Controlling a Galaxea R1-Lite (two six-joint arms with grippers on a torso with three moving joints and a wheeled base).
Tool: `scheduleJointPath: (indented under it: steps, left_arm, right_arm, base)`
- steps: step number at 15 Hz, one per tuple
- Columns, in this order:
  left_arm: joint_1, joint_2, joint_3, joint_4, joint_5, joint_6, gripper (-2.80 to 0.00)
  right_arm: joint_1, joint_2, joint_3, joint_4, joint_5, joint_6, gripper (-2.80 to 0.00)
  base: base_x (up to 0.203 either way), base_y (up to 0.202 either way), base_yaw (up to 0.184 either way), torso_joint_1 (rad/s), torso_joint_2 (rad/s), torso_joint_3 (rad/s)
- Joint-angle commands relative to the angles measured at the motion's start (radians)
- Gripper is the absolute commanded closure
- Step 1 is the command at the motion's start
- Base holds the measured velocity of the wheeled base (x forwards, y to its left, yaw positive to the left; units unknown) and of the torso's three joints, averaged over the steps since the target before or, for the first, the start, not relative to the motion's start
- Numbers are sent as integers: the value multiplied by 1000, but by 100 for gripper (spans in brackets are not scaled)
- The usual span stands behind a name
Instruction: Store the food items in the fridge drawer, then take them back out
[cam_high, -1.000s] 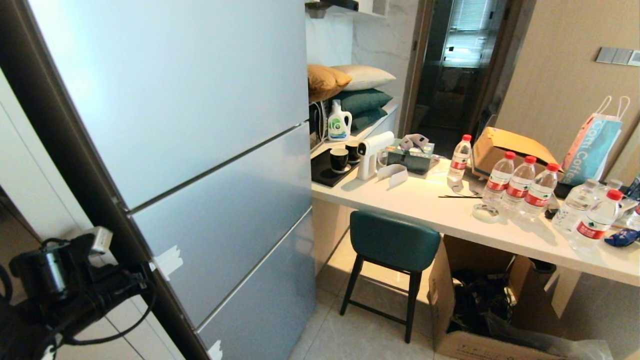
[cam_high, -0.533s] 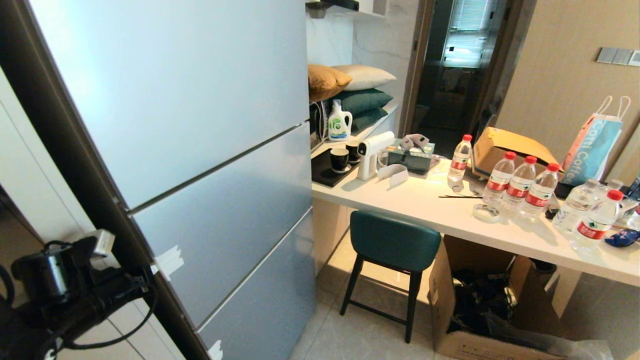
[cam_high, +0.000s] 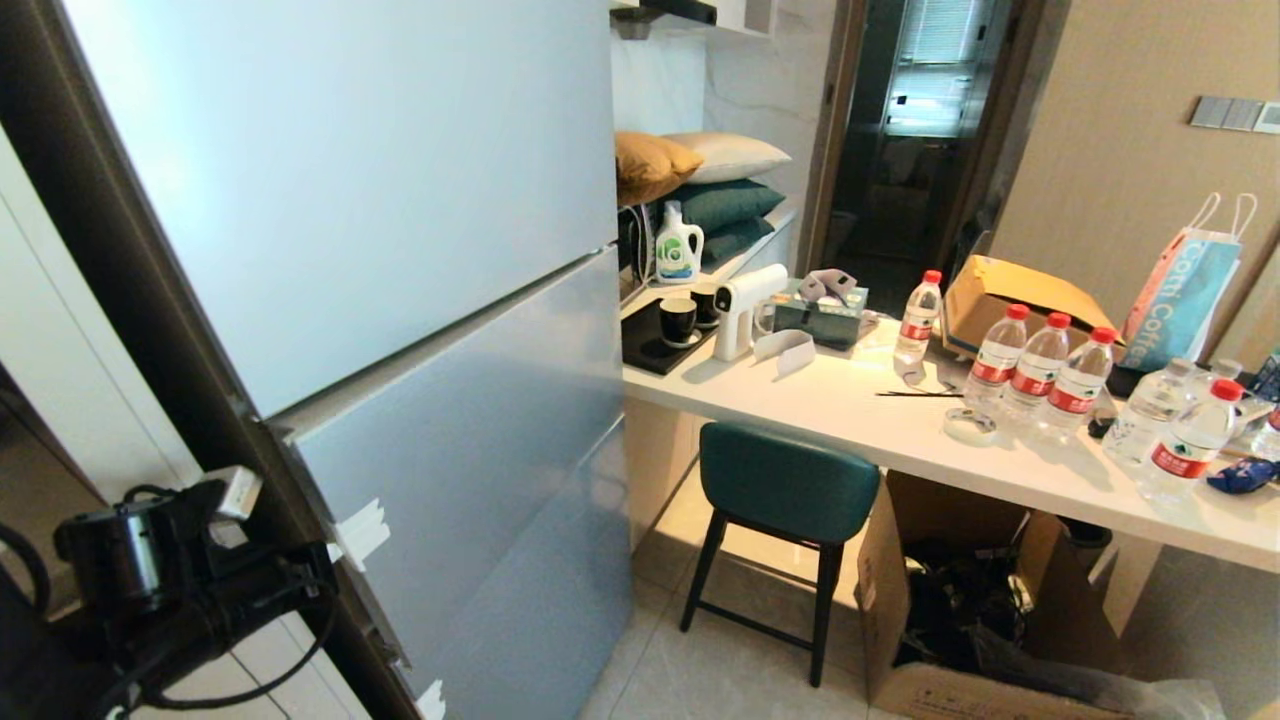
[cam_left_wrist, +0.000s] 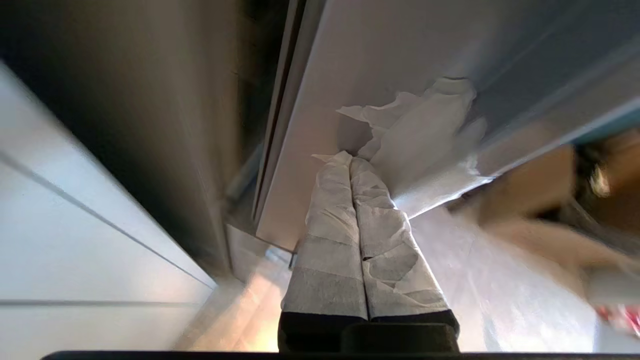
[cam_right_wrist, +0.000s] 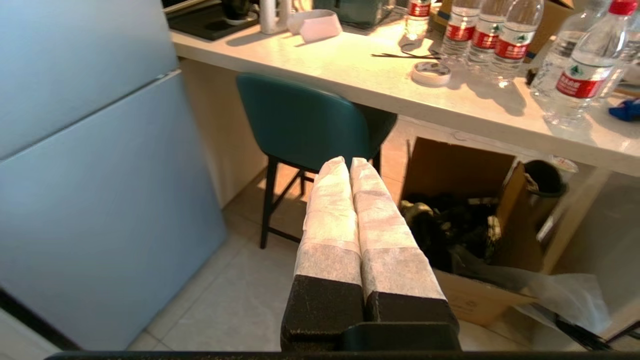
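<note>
Room: pale floor tiles (cam_high: 700, 670) running under a long white table (cam_high: 900, 430) on the right; grey fridge panel (cam_high: 450, 450) filling the left of the head view, its middle front standing out from the upper door so a gap is showing along its top edge.
Table: carrying red-capped water bottles (cam_high: 1040, 365), a roll of tape (cam_high: 968, 424), a white spray gun (cam_high: 745, 305), black cups (cam_high: 680, 318) on a dark tray, a blue paper bag (cam_high: 1185, 290).
Under the table: a green stool (cam_high: 785, 490) standing on dark legs; an open cardboard box (cam_high: 960, 600) sitting beside it.
Far end: pillows (cam_high: 700, 170) stacking on a shelf, a detergent bottle (cam_high: 678, 245) before them.
Left pincer (cam_left_wrist: 350, 160): wrapped fingers lying pressed together, tips touching a torn strip of white tape (cam_left_wrist: 425, 130) stuck on the panel's edge; whether the tape is pinched between them, cannot tell. Head view is showing only the black wrist at the panel's left edge, the fingers hiding behind it.
Right pincer (cam_right_wrist: 347, 162): fingers lying closed on nothing, hanging low and pointing toward the stool and box; not appearing in the head view.
Head and right wrist views: dark clutter inside the cardboard box, a crumpled clear bag beside it.
Food items and fridge drawer: showing in none of the views; the fridge interior is staying hidden behind the panel.
</note>
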Motion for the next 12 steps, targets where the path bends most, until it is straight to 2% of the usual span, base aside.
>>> scheduleJointPath:
  steps: [1,5,9,12]
  left_arm:
    - [-18,1,-3,-14,2,-2,0]
    - [-21,-2,4,-19,2,-23,0]
    - [-21,23,77,-136,-1,-24,0]
    - [-20,62,134,-226,-37,-23,0]
  right_arm:
    - [0,2,0,0,0,0,0]
    - [0,2,0,0,0,0,0]
    - [0,2,0,0,0,0,0]
    - [0,0,0,0,0,0,0]
  base:
    - [0,0,0,0,0,0]
    - [0,0,0,0,0,0]
    - [0,0,0,0,0,0]
    - [0,0,0,0,0,0]
